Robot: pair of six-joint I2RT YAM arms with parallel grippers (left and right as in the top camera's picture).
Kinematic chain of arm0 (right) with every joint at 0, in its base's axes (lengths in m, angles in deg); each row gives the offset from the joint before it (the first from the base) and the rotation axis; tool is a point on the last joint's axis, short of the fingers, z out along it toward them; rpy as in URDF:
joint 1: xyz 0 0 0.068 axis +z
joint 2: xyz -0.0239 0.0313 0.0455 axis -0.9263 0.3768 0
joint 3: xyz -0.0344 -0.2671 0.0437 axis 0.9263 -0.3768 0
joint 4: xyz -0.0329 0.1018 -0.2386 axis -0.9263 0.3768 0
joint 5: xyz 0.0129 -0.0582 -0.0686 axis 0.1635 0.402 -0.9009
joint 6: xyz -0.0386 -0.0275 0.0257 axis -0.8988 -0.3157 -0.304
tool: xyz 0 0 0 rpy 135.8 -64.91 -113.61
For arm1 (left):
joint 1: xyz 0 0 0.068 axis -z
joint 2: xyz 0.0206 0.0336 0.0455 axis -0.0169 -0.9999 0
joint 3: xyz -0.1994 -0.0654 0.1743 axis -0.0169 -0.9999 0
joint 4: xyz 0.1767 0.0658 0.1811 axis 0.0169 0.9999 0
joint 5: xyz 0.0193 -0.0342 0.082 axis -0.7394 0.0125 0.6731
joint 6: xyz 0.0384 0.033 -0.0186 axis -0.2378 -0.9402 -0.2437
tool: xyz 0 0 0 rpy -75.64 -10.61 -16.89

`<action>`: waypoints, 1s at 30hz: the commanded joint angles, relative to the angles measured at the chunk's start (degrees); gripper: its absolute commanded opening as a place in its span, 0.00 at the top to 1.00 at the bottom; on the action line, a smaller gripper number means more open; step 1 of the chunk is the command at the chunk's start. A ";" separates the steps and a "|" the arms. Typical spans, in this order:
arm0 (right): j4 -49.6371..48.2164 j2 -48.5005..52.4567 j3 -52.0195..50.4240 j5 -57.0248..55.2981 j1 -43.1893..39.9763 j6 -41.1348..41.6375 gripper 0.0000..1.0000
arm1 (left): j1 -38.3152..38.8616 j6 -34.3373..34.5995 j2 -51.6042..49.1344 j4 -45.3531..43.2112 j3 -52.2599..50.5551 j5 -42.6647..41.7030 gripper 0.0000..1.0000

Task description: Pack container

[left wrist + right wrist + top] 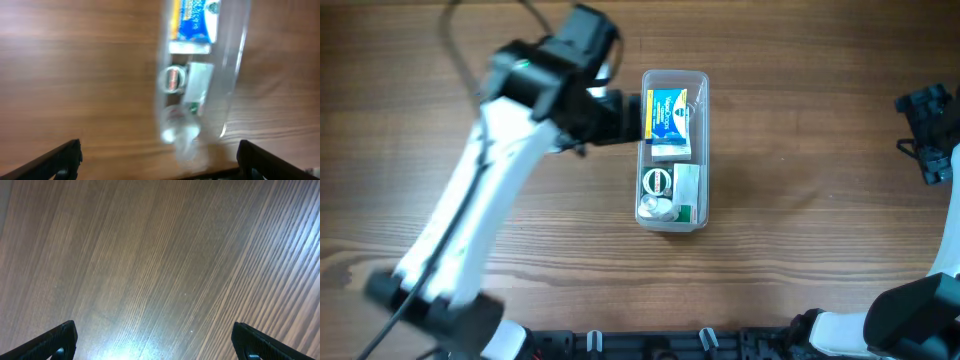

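Overhead, your left tool [625,115] sits just beside the left wall of the container [704,150], near its far end, arm stretched diagonally across the worktop [800,250]; the container's long axis runs away from you. Left wrist: that tool is spread wide, container lying ahead. Right wrist: your right tool [155,332] is spread above worktop

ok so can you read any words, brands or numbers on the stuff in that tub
On the blue and yellow packet in the container: white print on the blue, too small and blurred to read in either view.
On the round cap: a ringed mark, not readable.
On the white and green box: print too small to read.
No other text shows anywhere.
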 commanded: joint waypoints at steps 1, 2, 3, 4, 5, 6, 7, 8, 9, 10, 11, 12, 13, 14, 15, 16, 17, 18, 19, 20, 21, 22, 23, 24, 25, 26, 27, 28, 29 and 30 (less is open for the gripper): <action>-0.15 0.52 0.20 0.09 0.13 1.16 0.00 | -2.03 0.42 13.64 5.16 1.53 6.40 0.00; -0.15 0.52 0.20 0.09 0.13 1.16 0.00 | -1.95 1.14 18.73 5.62 1.53 6.40 0.00; -0.15 0.52 0.20 0.09 0.13 1.18 0.00 | -1.79 1.49 22.43 5.62 1.49 6.38 0.00; -0.15 0.52 0.20 0.09 0.13 1.16 0.00 | -1.60 1.49 27.36 5.55 1.36 6.43 0.00; -0.15 0.52 0.20 0.09 0.13 1.16 0.00 | -1.60 1.73 30.58 5.14 0.92 6.43 0.00; -0.15 0.52 0.20 0.09 0.13 1.16 0.00 | -1.60 1.97 35.17 3.93 -0.42 6.40 0.00; -0.13 0.52 0.20 0.09 0.13 1.18 0.00 | -1.60 1.95 39.34 2.36 -2.49 6.43 0.00; -0.15 0.52 0.20 0.09 0.13 1.16 0.00 | -1.60 1.95 43.63 0.20 -5.38 6.56 0.00; -0.13 0.52 0.20 0.09 0.13 1.18 0.00 | -1.60 1.90 48.17 -2.82 -9.31 6.62 0.00; -0.15 0.52 0.20 0.09 0.13 1.16 0.00 | -1.60 1.90 51.23 -5.38 -12.55 6.62 0.00; -0.15 0.52 0.20 0.09 0.13 1.18 0.00 | -1.60 1.95 54.86 -8.81 -17.25 6.58 0.00; -0.15 0.52 0.20 0.09 0.13 1.16 0.00 | -1.60 3.32 56.76 -10.73 -20.83 6.60 0.00; -0.15 0.52 0.20 0.09 0.13 1.18 0.00 | -1.60 4.87 57.20 -11.06 -22.62 6.60 0.00; -0.13 0.52 0.20 0.09 0.13 1.18 0.00 | -1.60 5.90 57.09 -10.73 -24.02 6.58 0.00; -0.13 0.52 0.20 0.09 0.13 1.16 0.00 | -1.60 6.19 56.59 -10.34 -25.07 6.19 0.00; -0.15 0.52 0.20 0.09 0.13 1.18 0.00 | -1.60 6.19 56.08 -9.88 -25.18 6.19 0.00; -0.15 0.52 0.20 0.09 0.13 1.18 0.00 | -1.60 6.19 55.65 -9.33 -25.18 6.19 0.00; -0.13 0.52 0.20 0.09 0.13 1.16 0.00 | -1.60 6.19 55.39 -8.50 -25.18 6.16 0.00; -0.15 0.52 0.20 0.09 0.13 1.18 0.00 | -1.60 6.19 55.30 -6.95 -25.18 6.16 0.00; -0.15 0.52 0.20 0.09 0.13 1.18 0.00 | -1.60 6.19 55.30 -5.66 -25.18 6.19 0.00; -0.15 0.52 0.20 0.09 0.13 1.18 0.00 | -1.60 6.19 55.30 -5.14 -25.20 6.16 0.00; -0.13 0.52 0.20 0.09 0.13 1.18 0.00 | -1.60 6.03 55.17 -4.33 -25.27 6.21 0.00; -0.15 0.52 0.20 0.09 0.13 1.16 0.00 | -1.60 4.48 55.17 -4.31 -25.83 6.40 0.00; -0.13 0.52 0.20 0.09 0.13 1.16 0.00 | -1.60 0.90 55.19 -5.01 -27.12 6.67 0.00; -0.15 0.52 0.20 0.09 0.13 1.16 0.00 | -1.60 -2.73 55.19 -6.51 -29.55 6.64 0.00; -0.15 0.52 0.20 0.09 0.13 1.16 0.00 | -1.60 -5.14 55.19 -8.44 -32.09 6.62 0.00; -0.15 0.52 0.20 0.09 0.13 1.16 0.00 | -1.86 -7.34 55.36 -10.64 -34.60 6.64 0.00; -0.15 0.52 0.20 0.09 0.13 1.16 0.00 | -4.07 -9.35 56.61 -15.23 -39.56 6.36 0.00; -0.13 0.52 0.20 0.09 0.13 1.18 0.00 | -6.84 -9.33 58.80 -20.15 -45.16 5.88 0.00; -0.13 0.52 0.20 0.09 0.13 1.18 0.00 | -9.49 -9.33 61.94 -26.14 -51.98 4.35 0.00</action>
